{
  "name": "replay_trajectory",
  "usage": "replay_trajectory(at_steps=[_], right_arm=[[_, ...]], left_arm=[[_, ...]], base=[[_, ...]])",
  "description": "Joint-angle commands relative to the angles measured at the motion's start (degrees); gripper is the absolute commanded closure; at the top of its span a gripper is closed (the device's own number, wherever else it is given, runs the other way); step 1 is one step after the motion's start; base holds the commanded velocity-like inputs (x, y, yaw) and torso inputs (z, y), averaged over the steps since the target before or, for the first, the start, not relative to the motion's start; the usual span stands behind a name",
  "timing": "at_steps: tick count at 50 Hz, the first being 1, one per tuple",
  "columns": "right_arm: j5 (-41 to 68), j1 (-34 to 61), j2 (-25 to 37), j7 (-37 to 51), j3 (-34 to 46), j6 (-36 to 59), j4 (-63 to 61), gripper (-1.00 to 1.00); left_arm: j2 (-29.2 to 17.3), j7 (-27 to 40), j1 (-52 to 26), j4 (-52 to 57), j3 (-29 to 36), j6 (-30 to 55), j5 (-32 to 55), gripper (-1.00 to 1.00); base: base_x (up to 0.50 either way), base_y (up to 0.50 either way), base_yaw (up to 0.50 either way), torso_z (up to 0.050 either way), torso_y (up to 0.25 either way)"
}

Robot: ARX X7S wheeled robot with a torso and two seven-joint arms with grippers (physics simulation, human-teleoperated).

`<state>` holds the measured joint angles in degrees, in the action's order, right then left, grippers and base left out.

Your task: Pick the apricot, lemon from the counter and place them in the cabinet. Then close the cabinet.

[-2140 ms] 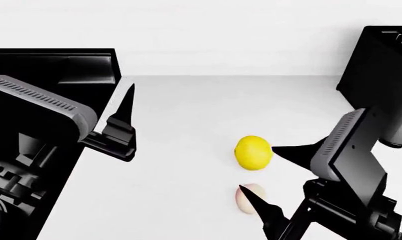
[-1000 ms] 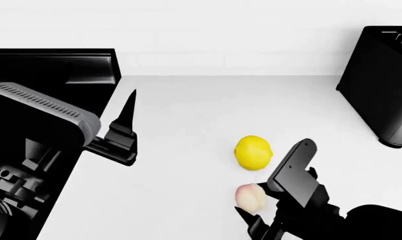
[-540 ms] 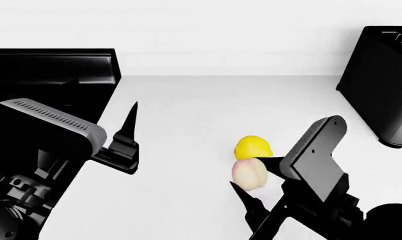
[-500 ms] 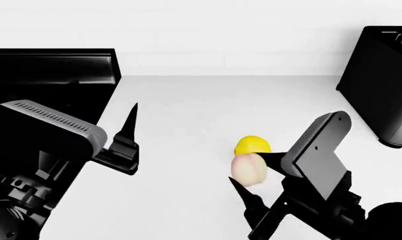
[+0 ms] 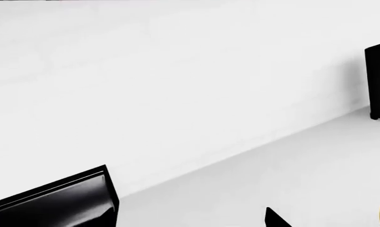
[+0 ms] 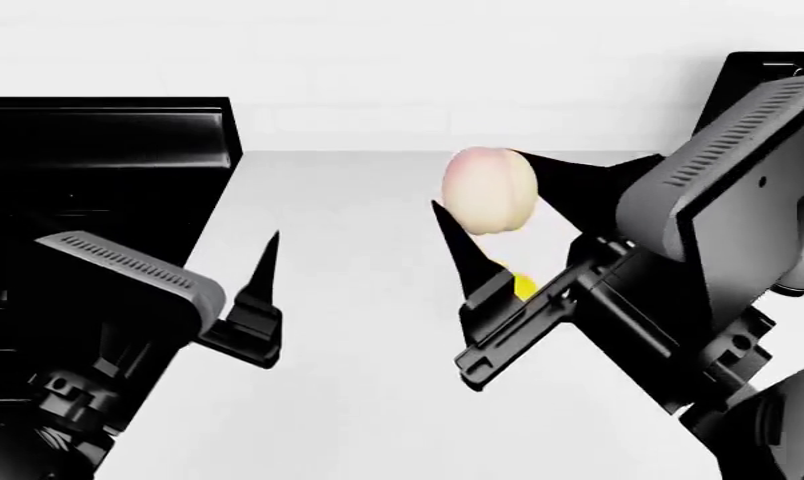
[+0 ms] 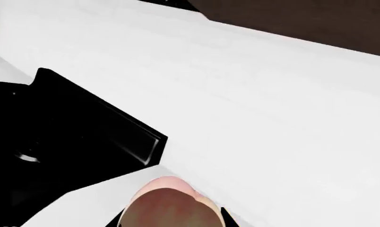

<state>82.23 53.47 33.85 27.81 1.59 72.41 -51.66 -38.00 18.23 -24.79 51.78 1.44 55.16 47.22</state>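
Lifting clear of the counter (image 6: 375, 400), the right gripper (image 6: 489, 205) now carries the apricot (image 6: 489, 190) pinched between its two dark fingers, high above where it lay half a second ago beside the lemon (image 6: 520, 287). The lemon stays on the counter's middle, only a yellow sliver showing behind the right arm. The left gripper (image 6: 262, 290) has hardly moved near the counter's left edge by the stove (image 6: 102, 130); both of its fingers show, spread wide open. Only the underside of a cabinet is visible. By my reckoning the first pick is done and the carry comes next.
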Motion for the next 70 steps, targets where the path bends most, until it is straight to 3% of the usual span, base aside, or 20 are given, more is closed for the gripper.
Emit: replay_trajectory(at_steps=[1, 17, 32, 39, 49, 70], right_arm=[[1.8, 6.9, -4.6, 7.3, 0.6, -1.6, -1.3, 1.00], [1.8, 14.8, -11.3, 13.9, 4.7, -2.9, -3.4, 1.00], [-6.6, 18.7, -16.6, 12.5, 8.7, -4.3, -4.0, 1.00], [-7.8, 25.0, -18.4, 14.6, 10.8, -2.8, -2.5, 1.00], [-11.6, 33.0, -18.0, 15.9, 11.3, -2.0, 1.3, 1.00], [-28.8, 39.4, -15.4, 12.7, 16.8, -8.1, 6.3, 1.00]], left_arm=[[-0.1, -0.6, 1.9, -0.7, 1.3, -2.0, -1.9, -1.00], [0.0, -1.4, 4.1, -1.8, 3.0, -4.7, -4.4, -1.00], [-0.3, -1.9, 5.1, -2.7, 3.1, -6.4, -5.1, -1.00], [-0.3, -2.1, 5.5, -2.8, 3.8, -7.1, -5.8, -1.00], [-0.5, -2.3, 6.2, -2.9, 4.2, -7.8, -6.3, -1.00], [-0.7, -2.5, 6.7, -3.6, 5.1, -9.1, -7.2, -1.00]], base=[[0.00, 0.00, 0.00, 0.000, 0.000], [0.00, 0.00, 0.00, 0.000, 0.000], [0.00, 0.00, 0.00, 0.000, 0.000], [0.00, 0.00, 0.00, 0.000, 0.000], [0.00, 0.00, 0.00, 0.000, 0.000], [0.00, 0.00, 0.00, 0.000, 0.000]])
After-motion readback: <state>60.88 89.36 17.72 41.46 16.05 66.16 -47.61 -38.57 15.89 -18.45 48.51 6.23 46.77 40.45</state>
